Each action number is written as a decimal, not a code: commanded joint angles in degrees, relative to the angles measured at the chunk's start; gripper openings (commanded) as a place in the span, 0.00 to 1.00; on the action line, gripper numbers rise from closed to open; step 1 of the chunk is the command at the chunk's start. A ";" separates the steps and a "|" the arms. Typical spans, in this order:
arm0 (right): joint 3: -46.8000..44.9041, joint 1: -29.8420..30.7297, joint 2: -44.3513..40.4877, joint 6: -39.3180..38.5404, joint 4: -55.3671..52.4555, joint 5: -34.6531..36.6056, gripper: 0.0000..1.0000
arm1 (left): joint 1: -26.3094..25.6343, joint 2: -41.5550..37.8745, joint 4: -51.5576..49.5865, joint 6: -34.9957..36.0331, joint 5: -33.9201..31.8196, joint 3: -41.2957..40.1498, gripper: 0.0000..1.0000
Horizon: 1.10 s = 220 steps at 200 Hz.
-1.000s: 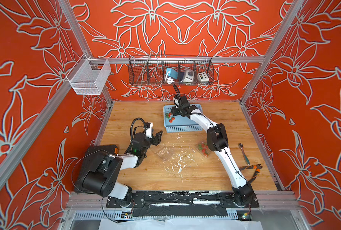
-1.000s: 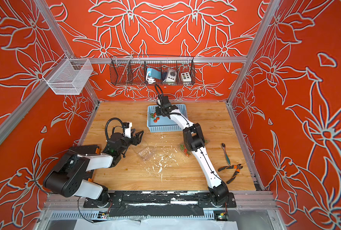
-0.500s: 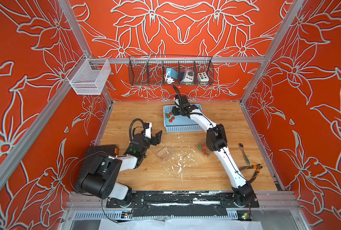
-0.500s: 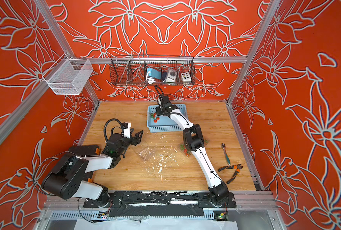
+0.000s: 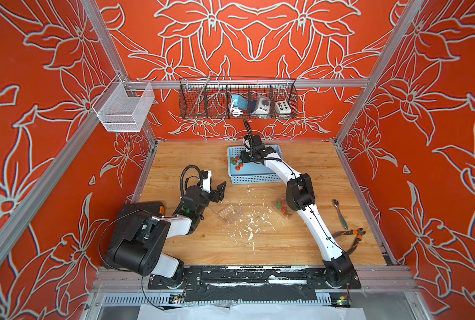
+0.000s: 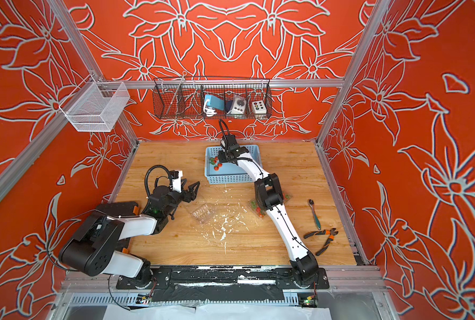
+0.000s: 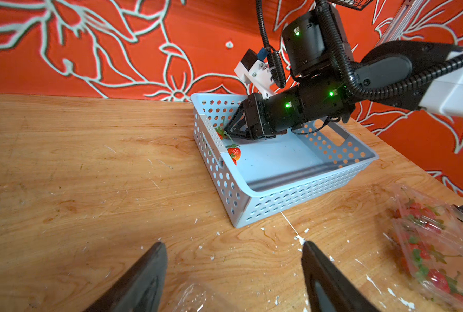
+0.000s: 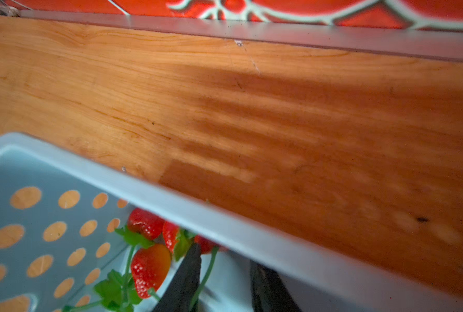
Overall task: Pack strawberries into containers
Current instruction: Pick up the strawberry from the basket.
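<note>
Strawberries (image 5: 236, 163) lie at the left end of the basket (image 5: 254, 180), upper centre in both top views. There the right gripper (image 8: 225, 260), jaws partly open, straddles a stem without clamping it. Picking seems in hand: next it should close, lift and carry to the strawberry-filled clear container on the right; the left gripper (image 7: 233, 244) is wide open and empty.

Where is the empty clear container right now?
In both top views the empty container lies on the wooden table between the left claw and the strawberry-filled container.
</note>
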 commanded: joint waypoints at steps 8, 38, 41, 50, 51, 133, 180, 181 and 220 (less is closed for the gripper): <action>1.94 -0.63 1.01 1.10 0.79 0.43 0.24 | 0.26 0.36 2.12 -0.06 0.56 0.52 0.78; 1.36 -1.02 0.58 1.32 2.14 -0.61 0.04 | 0.26 0.76 2.22 -0.07 0.59 0.62 0.78; 1.21 -1.11 0.49 1.32 2.25 -0.78 0.03 | 0.26 0.80 2.16 -0.10 0.59 0.65 0.78; 0.35 -1.07 -0.12 1.21 2.89 -1.42 0.00 | 0.26 0.93 2.22 -0.15 0.70 0.71 0.78; 0.18 -1.07 -0.15 1.22 2.98 -1.48 0.00 | 0.26 0.93 2.14 -0.17 0.75 0.73 0.78; -34.91 -0.72 -21.30 -1.11 21.39 -2.77 0.00 | 0.26 0.82 1.54 -0.25 -0.28 0.75 0.78; -45.52 -0.21 -31.03 -3.95 24.77 -3.73 0.00 | 0.47 0.92 1.36 -1.16 -0.78 0.94 0.78; -45.70 -0.20 -31.20 -4.04 24.77 -3.74 0.00 | 0.50 0.93 1.31 -1.16 -0.82 0.97 0.78; -54.33 1.19 -40.10 -6.75 24.88 -5.38 0.00 | 1.09 0.23 0.16 -1.86 -2.39 1.00 0.78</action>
